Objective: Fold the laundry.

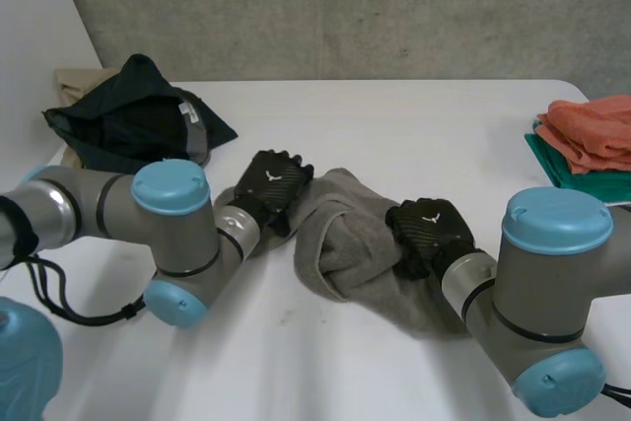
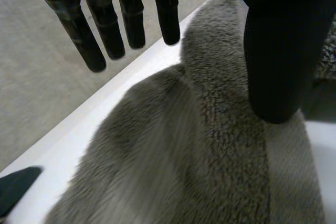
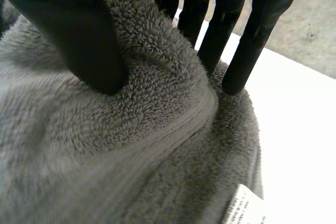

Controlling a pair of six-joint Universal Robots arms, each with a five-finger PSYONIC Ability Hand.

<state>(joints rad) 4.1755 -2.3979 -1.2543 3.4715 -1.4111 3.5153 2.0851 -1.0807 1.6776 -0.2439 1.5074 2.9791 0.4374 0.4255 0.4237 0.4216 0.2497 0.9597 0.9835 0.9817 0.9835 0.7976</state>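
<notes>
pinching a raised ridge of the grey towel [image 3: 157,129], the right hand's fingers [image 3: 247,40] press one side of the fold and its thumb [image 3: 79,40] bears on the other, so the right hand [image 1: 431,227] is clamped on the cloth at the towel's right side, with a white label [image 3: 244,208] showing at the hem just past the grip. the left hand's fingers [image 2: 105,30] are straight and stand apart from the thumb [image 2: 278,56], hanging over the towel's edge where it meets the bench [image 2: 68,135], with nothing caught between them; whether that thumb rests on the pile or only hovers cannot be told. the left hand [image 1: 271,182] sits at the towel's left edge. between the two hands the towel lies in the middle of the bench, bunched and doubled over itself in loose lumps. farther out, a heap of dark clothes [image 1: 138,115] sits at the far left on a beige cloth [image 1: 79,78], and folded orange cloth [image 1: 596,130] lies on green cloth [image 1: 562,170] at the far right. the step looks like opening the towel out flat before any fold. the next move likely calls for the left hand to close on the edge beneath it, then both hands to draw apart until the lumps pull out.
</notes>
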